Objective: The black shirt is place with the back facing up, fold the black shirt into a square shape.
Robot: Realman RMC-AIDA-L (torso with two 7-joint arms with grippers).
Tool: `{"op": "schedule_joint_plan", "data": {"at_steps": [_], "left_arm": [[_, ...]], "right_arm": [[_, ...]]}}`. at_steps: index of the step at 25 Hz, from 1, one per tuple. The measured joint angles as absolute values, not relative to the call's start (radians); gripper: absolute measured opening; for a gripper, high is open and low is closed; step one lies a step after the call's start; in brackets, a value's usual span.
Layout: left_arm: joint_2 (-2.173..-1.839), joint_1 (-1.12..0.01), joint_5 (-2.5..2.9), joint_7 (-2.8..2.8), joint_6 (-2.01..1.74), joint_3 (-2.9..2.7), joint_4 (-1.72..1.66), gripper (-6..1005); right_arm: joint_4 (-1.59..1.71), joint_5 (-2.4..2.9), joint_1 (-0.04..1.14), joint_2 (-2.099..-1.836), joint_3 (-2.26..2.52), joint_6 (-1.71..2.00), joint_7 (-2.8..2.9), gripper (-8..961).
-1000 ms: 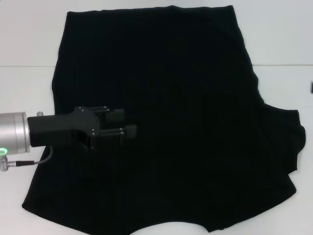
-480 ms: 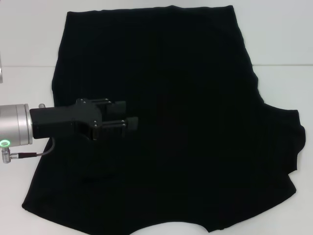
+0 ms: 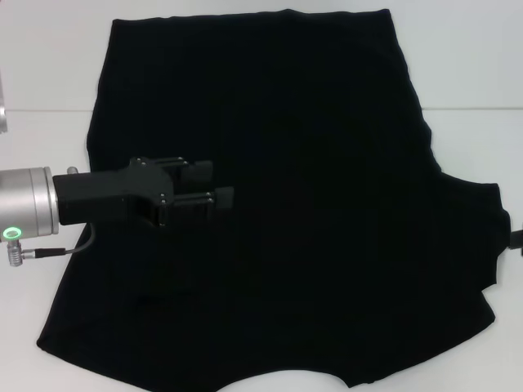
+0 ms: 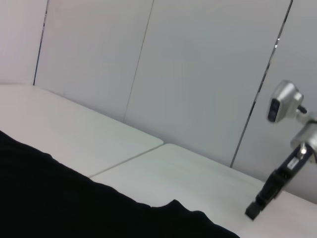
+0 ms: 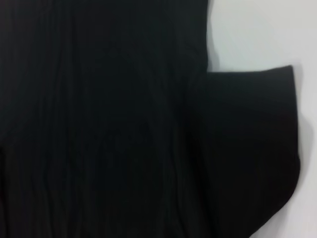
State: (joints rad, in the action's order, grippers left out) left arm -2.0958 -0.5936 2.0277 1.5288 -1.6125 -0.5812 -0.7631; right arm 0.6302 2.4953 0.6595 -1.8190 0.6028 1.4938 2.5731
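No lettering, label or number can be read on anything in view.

Silver cylindrical left arm [image 3: 24, 204] with green ring light, thin cable, black left gripper [image 3: 219, 188].

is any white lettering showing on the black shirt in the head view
No, the black shirt shows only plain black fabric, with the left gripper over it.
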Motion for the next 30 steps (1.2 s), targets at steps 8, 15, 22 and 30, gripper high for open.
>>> {"op": "schedule_joint_plan", "data": {"at_steps": [8,15,22,30], "left_arm": [[-2.095,-0.597,2.01,1.529,-1.612,-0.581,-0.761,662],[-2.096,-0.591,1.991,1.529,-1.612,-0.581,-0.761,662],[-2.096,-0.589,1.984,1.529,-1.614,-0.581,-0.762,662],[-2.095,-0.589,1.973,1.529,-1.614,-0.58,-0.765,662]], "right_arm": [[0.609,2.519,0.664,-1.843,0.606,1.457,2.565,308],[0.608,2.53,0.662,-1.853,0.606,1.428,2.57,294],[0.585,2.531,0.661,-1.866,0.606,1.395,2.563,280],[0.578,2.531,0.662,-1.873,0.606,1.371,2.566,264]]}}
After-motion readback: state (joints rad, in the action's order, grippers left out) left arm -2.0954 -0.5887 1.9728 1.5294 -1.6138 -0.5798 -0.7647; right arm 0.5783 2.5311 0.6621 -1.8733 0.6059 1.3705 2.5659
